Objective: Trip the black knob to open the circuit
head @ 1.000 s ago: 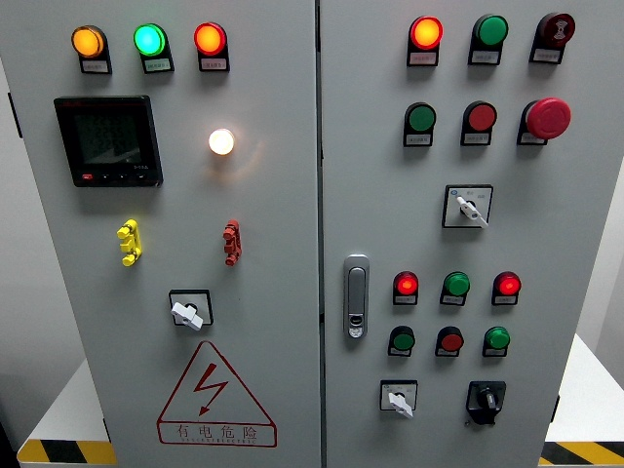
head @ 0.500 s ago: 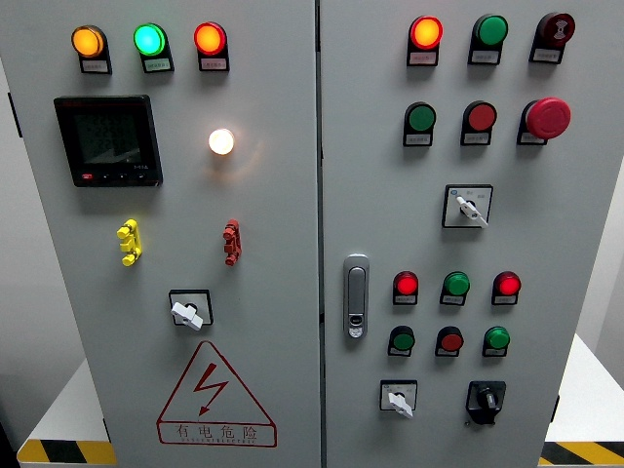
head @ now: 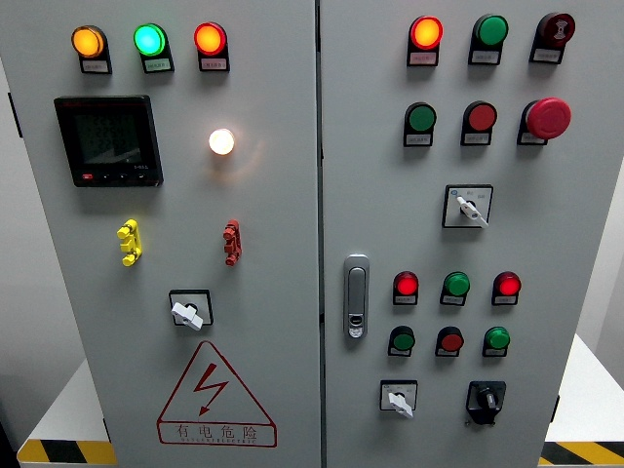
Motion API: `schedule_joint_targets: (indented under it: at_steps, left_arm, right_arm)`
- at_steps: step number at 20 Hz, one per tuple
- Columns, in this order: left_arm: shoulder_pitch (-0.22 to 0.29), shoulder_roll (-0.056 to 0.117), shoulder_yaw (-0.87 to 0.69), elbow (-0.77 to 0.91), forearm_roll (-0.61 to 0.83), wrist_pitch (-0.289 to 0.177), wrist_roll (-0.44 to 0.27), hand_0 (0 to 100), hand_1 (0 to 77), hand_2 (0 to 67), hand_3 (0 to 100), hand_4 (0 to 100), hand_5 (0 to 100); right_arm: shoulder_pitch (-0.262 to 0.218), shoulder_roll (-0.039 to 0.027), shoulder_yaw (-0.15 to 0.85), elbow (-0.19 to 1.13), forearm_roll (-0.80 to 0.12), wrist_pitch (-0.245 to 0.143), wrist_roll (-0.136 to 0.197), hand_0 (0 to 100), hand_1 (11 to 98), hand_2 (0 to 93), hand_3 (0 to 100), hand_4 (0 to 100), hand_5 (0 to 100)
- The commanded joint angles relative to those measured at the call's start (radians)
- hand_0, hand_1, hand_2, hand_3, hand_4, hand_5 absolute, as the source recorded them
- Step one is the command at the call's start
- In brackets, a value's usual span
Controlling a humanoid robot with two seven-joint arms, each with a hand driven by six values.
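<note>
Knob: black knob (head: 485,398) sat low on the cabinet, right of the door handle (head: 357,295).
Hands: neither showed; state unknowable.

only readable sign: warning triangle (head: 215,392) on left door (head: 273,244), red outline with a lightning bolt, and chinese text 有电危险 along its base. small label tags sit under the lamps (head: 148,40) and buttons (head: 421,119) on both doors, print too small to read. meter (head: 108,139) screen shows faint digits, not legible. selector plates (head: 467,206) carry tiny marks, unreadable. dark red round lamp (head: 557,28) at top right has a white symbol, can't make it out.
</note>
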Motion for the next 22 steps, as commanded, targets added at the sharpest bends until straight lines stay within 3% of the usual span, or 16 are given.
schedule_joint_targets:
  at_steps: [1, 3, 6, 8, 10, 12, 18, 22]
  left_arm:
    - [0.000, 0.000, 0.000, 0.000, 0.000, 0.000, 0.000, 0, 0.0, 19.4, 26, 10, 9]
    - [0.001, -0.001, 0.000, 0.000, 0.000, 0.000, 0.000, 0, 0.0, 19.4, 26, 10, 9]
    - [0.000, 0.000, 0.000, 0.000, 0.000, 0.000, 0.000, 0, 0.0, 19.4, 26, 10, 9]
    - [0.000, 0.000, 0.000, 0.000, 0.000, 0.000, 0.000, 0, 0.0, 19.4, 26, 10, 9]
    - [0.000, 0.000, 0.000, 0.000, 0.000, 0.000, 0.000, 0, 0.0, 19.4, 26, 10, 9]
    - [0.000, 0.000, 0.000, 0.000, 0.000, 0.000, 0.000, 0, 0.0, 19.4, 26, 10, 9]
    - [0.001, 0.000, 0.000, 0.000, 0.000, 0.000, 0.000, 0, 0.0, 19.4, 26, 10, 9]
    - [0.000, 0.000, 0.000, 0.000, 0.000, 0.000, 0.000, 0, 0.0, 19.4, 26, 10, 9]
  right_arm:
    - [0.008, 0.0005, -0.010, 0.010, 0.011, -0.004, 0.003, 81, 32.6, 0.0, 4, 0, 7]
    - [0.008, 0.0005, 0.083, 0.027, -0.025, -0.002, -0.006, 81, 32.6, 0.0, 4, 0, 7]
    - [0.010, 0.0005, 0.241, 0.062, -0.204, 0.001, 0.002, 80, 33.2, 0.0, 4, 0, 7]
    - [0.011, 0.0005, 0.318, 0.160, -0.275, 0.001, 0.013, 80, 33.4, 0.0, 5, 0, 8]
    - [0.011, 0.0005, 0.341, 0.233, -0.300, -0.004, 0.057, 80, 34.4, 0.0, 6, 0, 10]
    - [0.016, 0.0005, 0.370, 0.312, -0.337, -0.011, 0.066, 78, 36.9, 0.0, 9, 0, 11]
    - [-0.005, 0.0051, 0.476, 0.611, -0.487, -0.013, 0.075, 78, 41.4, 0.0, 14, 4, 17]
    - [-0.071, 0.0021, 0.501, 0.876, -0.530, -0.013, 0.075, 79, 43.0, 0.2, 18, 7, 20]
